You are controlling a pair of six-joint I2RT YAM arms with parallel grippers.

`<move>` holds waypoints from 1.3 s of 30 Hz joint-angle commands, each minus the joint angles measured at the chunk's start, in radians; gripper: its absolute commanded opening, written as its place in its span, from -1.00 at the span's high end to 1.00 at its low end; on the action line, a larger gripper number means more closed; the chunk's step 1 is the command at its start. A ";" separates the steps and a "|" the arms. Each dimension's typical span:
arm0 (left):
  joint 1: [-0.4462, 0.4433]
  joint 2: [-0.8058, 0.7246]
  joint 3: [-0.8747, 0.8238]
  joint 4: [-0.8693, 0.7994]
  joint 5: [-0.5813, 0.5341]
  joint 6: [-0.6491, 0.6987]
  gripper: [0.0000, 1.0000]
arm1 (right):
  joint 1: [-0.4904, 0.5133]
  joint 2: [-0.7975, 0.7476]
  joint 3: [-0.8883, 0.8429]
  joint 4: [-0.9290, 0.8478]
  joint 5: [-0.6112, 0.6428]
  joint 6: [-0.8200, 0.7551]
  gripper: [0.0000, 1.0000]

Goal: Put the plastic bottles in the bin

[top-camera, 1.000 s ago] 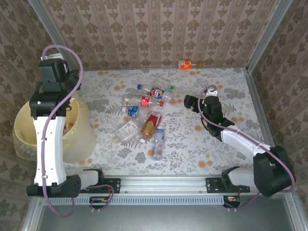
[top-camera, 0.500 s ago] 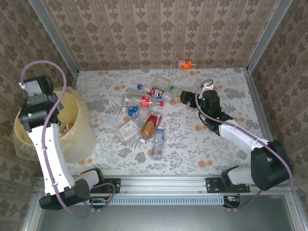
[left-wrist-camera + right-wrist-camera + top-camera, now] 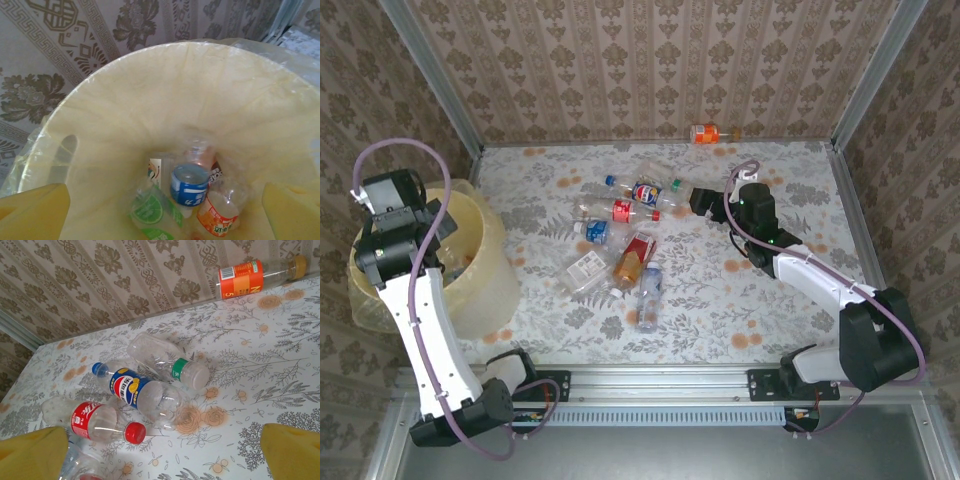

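Your table (image 3: 740, 300) is bare along its near edge. Your left end effector (image 3: 161, 212) hangs released over the bin (image 3: 485, 290), with bottles (image 3: 189, 184) lying below it. Your right end effector (image 3: 160, 450), spread and empty, sits just beside the loose bottles (image 3: 620, 235). An orange bottle (image 3: 705, 133) lies against the far wall (image 3: 650, 60).

Two white-and-black arms
Left arm (image 3: 428, 325) and right arm (image 3: 825, 285): white links, black joints and black bases; mauve cables (image 3: 382, 148) loop over each; fingers (image 3: 30, 450) yellow
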 commanded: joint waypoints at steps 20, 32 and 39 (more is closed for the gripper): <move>-0.483 0.038 -0.094 0.407 0.534 0.122 -1.00 | -0.005 -0.097 -0.099 -0.027 0.043 0.008 -1.00; -0.753 0.315 -0.145 0.139 0.566 0.415 -1.00 | -0.007 -0.076 -0.100 -0.021 0.054 0.001 -1.00; -0.898 0.502 -0.161 0.050 0.429 0.490 -1.00 | -0.008 -0.069 -0.090 -0.035 0.052 -0.003 -1.00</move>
